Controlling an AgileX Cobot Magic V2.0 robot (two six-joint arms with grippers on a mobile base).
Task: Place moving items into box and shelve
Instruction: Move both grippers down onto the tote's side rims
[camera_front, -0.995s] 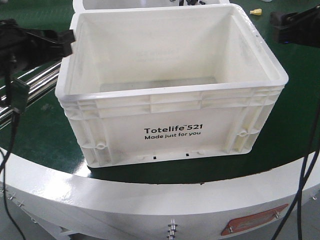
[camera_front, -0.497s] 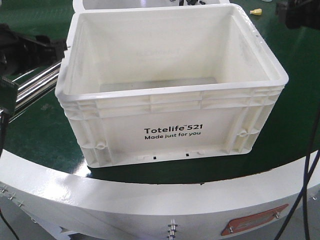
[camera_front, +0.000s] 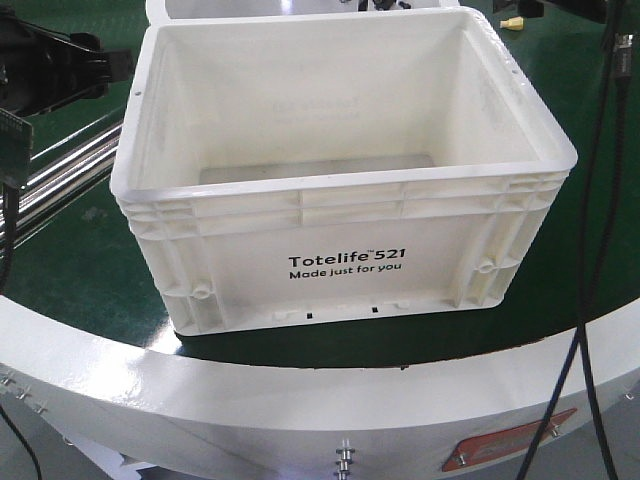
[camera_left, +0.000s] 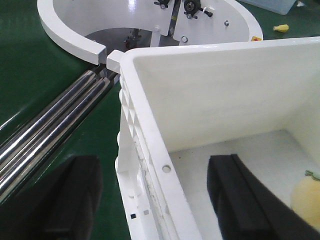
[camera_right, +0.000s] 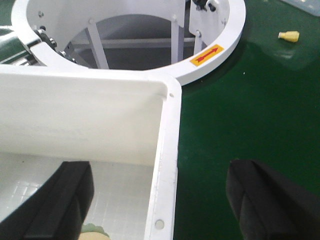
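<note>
on green surface (camera_front: 80, 270) | white box (camera_front: 340, 215) | left tool (camera_left: 155, 200), right tool (camera_right: 165, 200) released clear of walls

a: bright, even light from overhead. the white box (camera_front: 340, 230) nearly washes out, and its inner walls lose detail.
b: there's a soft shadow under it on the green surface (camera_front: 90, 270), and glare streaks on the steel rollers (camera_left: 45, 125) and the glossy white ring (camera_front: 200, 390).
a: in the wrist view, the left gripper (camera_left: 157, 200) has dark fingers (camera_left: 245, 200) that blur close to the lens.
</note>
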